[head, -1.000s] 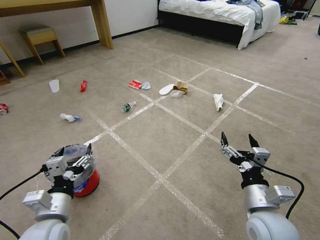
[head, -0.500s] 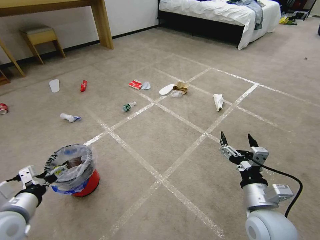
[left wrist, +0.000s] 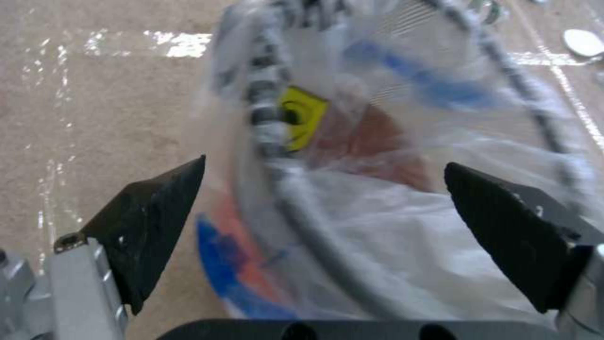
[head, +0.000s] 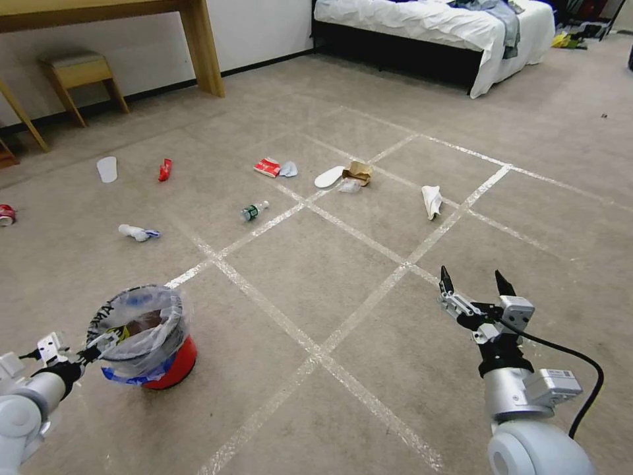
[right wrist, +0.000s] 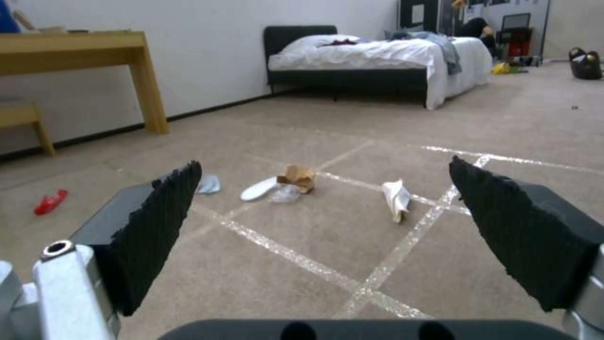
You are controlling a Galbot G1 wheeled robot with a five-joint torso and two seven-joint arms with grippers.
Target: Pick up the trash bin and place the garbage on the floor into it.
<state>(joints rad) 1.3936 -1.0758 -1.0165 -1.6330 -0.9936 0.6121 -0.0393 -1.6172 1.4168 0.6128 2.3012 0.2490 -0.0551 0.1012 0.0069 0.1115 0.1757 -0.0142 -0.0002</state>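
Black, wedge-shaped fingers (left wrist: 157, 226) of the left gripper (head: 69, 353) stand spread wide, and in the left wrist view the near rim of the trash bin (head: 146, 336) runs straight through the gap between them: one finger outside the wall, the other over the bag-lined mouth. Nothing is pinched yet. In the head view that gripper sits low at the bin's left side, right at the rim, with the bin standing upright on the floor (head: 316, 277). To my eye the grasp depends on that straddle, since the rim's curve passes between the fingers rather than across their tips, so closing should catch wall and liner together. The slack clear bag may bunch or slip.

Farther out, the right gripper (head: 476, 287) hovers well apart on the robot's right, its fingers also splayed and holding nothing, pointing toward the white tissue (head: 431, 200) beyond the tape cross. The rest of the garbage lies ahead: the paper bag (head: 358, 172), a green-labelled bottle (head: 253, 211) and a red wrapper (head: 165, 169).
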